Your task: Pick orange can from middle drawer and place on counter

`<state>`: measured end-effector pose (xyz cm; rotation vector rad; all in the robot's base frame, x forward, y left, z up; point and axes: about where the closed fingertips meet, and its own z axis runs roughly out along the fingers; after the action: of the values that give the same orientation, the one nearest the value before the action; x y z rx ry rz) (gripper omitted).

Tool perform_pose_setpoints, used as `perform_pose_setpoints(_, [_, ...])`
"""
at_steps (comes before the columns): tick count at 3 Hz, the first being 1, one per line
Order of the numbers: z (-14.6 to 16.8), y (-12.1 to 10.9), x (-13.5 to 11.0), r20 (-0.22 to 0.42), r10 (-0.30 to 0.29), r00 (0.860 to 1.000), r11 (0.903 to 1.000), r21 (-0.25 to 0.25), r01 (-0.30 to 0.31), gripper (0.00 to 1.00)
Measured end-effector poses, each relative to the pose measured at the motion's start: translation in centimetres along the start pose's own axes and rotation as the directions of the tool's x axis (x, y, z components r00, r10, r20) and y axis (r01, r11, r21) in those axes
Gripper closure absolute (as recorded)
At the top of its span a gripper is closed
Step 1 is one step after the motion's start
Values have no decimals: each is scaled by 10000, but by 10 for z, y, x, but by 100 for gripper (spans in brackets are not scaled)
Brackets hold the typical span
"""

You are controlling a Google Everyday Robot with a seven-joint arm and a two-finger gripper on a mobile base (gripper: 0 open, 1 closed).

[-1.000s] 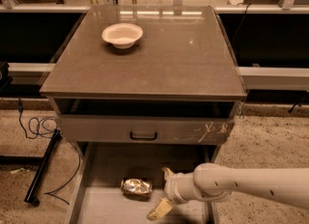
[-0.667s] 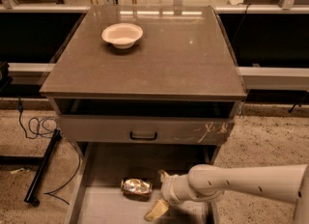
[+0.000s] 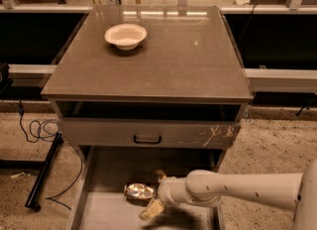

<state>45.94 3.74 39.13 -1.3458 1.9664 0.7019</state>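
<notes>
The orange can point(image 3: 137, 191) lies on its side on the grey floor of the open middle drawer point(image 3: 106, 172), low in the camera view. My gripper point(image 3: 152, 195) reaches in from the right and sits at the can's right end. It is open, with one finger above the can's end and one finger point(image 3: 150, 209) below it. The white arm point(image 3: 237, 190) stretches to the right edge. The counter point(image 3: 173, 65) is the dark cabinet top above the drawers.
A white bowl point(image 3: 126, 35) stands at the counter's back left. The upper drawer point(image 3: 109, 132), with a black handle and white scratches, sticks out slightly over the middle drawer. A black cable point(image 3: 37, 130) and a black pole point(image 3: 44, 172) lie on the floor to the left.
My gripper has moved left along the drawer toward the can. Its fingers now stand on either side of the can's right end. The can has not moved.
</notes>
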Motion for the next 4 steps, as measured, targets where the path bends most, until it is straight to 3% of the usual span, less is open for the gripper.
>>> perform_pose_setpoints(2, [14, 8, 2, 313, 220, 9993, 9997, -102, -217, 0])
perform_pose_setpoints(4, [14, 8, 2, 313, 220, 9993, 9997, -103, -217, 42])
